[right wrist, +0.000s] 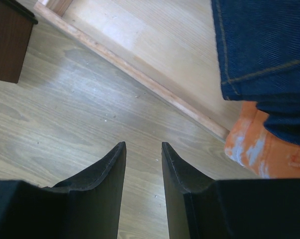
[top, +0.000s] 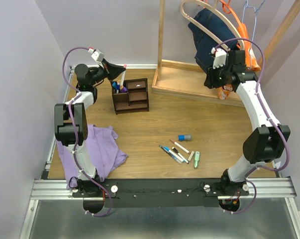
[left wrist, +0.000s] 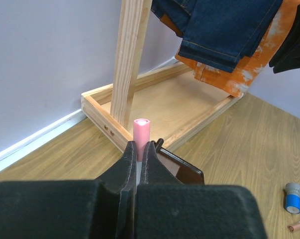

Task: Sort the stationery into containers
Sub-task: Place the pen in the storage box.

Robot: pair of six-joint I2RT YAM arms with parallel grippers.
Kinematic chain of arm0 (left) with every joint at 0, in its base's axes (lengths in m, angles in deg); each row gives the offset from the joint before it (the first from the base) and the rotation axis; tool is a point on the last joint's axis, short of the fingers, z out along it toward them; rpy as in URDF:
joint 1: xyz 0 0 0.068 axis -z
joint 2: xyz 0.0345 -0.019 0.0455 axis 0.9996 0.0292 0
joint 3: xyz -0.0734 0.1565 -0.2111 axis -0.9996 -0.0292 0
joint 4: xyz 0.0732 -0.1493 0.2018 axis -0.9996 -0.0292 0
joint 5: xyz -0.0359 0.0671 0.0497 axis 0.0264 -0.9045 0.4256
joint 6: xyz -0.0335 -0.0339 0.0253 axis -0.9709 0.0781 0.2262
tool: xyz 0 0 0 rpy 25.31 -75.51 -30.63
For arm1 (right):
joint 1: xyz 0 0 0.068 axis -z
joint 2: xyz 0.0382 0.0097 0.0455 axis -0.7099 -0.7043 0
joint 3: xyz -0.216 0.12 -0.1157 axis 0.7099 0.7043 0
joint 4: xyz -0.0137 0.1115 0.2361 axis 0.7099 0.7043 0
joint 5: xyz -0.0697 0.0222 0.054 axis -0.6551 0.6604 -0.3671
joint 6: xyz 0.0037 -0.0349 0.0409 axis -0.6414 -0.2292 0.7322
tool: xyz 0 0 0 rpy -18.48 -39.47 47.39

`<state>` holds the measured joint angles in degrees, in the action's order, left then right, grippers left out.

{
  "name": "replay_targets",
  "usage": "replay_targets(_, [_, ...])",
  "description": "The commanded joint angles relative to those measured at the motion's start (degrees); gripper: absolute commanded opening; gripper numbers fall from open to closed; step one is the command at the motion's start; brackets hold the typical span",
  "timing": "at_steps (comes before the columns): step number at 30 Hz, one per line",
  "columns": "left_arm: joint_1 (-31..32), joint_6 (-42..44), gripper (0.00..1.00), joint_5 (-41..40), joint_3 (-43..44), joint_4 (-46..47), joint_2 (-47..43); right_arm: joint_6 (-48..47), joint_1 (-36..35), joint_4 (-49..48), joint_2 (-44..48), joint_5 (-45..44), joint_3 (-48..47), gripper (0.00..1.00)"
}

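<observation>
Claw status: left claw [left wrist: 139, 152] clamped on pink marker [left wrist: 141, 130], held just above dark wooden organiser [top: 132, 95] at far left of table [top: 219, 127]. Recommended: centre marker over an open compartment, lower upright, then release. Right claw [right wrist: 142, 149] parted, empty, idle by clothes-rack base [right wrist: 154, 85]. Loose pens [top: 175, 151] mid-table, unsorted.

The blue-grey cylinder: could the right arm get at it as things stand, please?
Probably yes: the right gripper is open and empty, and only bare table lies between it and the cylinder.
</observation>
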<state>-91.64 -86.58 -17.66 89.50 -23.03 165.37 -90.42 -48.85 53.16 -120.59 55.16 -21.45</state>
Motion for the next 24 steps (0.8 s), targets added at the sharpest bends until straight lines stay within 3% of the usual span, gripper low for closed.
replay_targets(1, [-0.47,-0.03,0.0,0.58,-1.61,3.63,1.35,-1.28,-2.09,1.71,-1.92,-1.96,-2.28,0.43])
replay_targets(15, [-3.1,4.19,0.0,5.49,-9.43,3.97,0.56,-1.37,-4.9,1.88,-3.76,-2.14,-2.46,0.43])
replay_targets(20, [-3.98,-3.1,0.15,8.04,-11.97,13.8,1.35,-1.55,-6.05,1.97,-4.29,-2.4,-3.16,0.43])
replay_targets(21, [-4.33,-3.46,0.2,8.31,-12.33,14.43,1.0,-1.63,-6.4,1.89,-4.38,-2.49,-3.16,0.43])
replay_targets(22, [-4.51,-3.46,0.33,8.4,-12.85,14.7,0.57,-1.55,-6.58,1.88,-4.38,-2.49,-3.16,0.43])
replay_targets(24, [-4.86,-3.2,0.4,9.54,-14.26,15.49,-1.01,-1.55,-7.02,1.71,-4.12,-2.49,-3.07,0.43])
